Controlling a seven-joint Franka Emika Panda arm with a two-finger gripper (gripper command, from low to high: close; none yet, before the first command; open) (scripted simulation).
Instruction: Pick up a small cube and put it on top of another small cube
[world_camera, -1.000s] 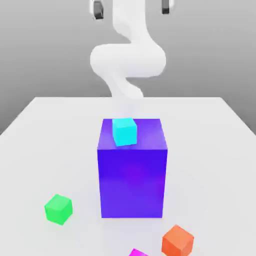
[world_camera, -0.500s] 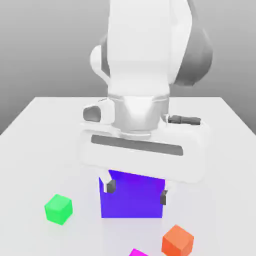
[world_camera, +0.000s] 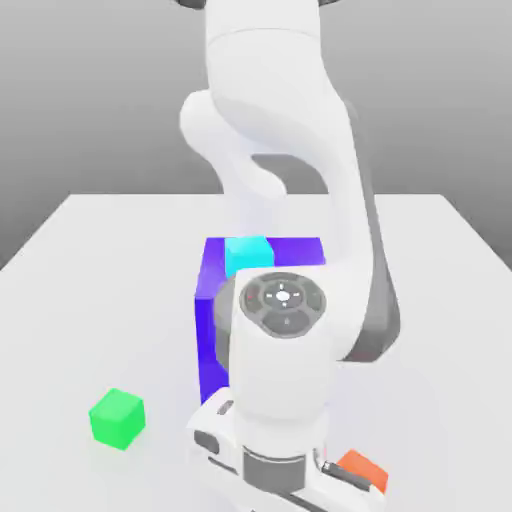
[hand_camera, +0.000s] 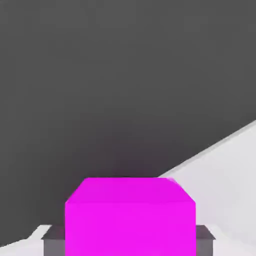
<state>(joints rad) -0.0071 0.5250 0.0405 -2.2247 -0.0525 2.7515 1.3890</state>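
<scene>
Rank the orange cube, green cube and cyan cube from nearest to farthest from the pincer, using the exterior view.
1. Orange cube, right beside the hand, on the exterior view's right.
2. Green cube, on the table at the exterior view's left.
3. Cyan cube, atop the blue-purple block, behind the arm.

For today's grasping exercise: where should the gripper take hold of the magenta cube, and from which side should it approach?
Grip the magenta cube across two opposite vertical faces, approaching from above. Its top looks flat and level, and the grey fingers appear to flank its sides already.
</scene>
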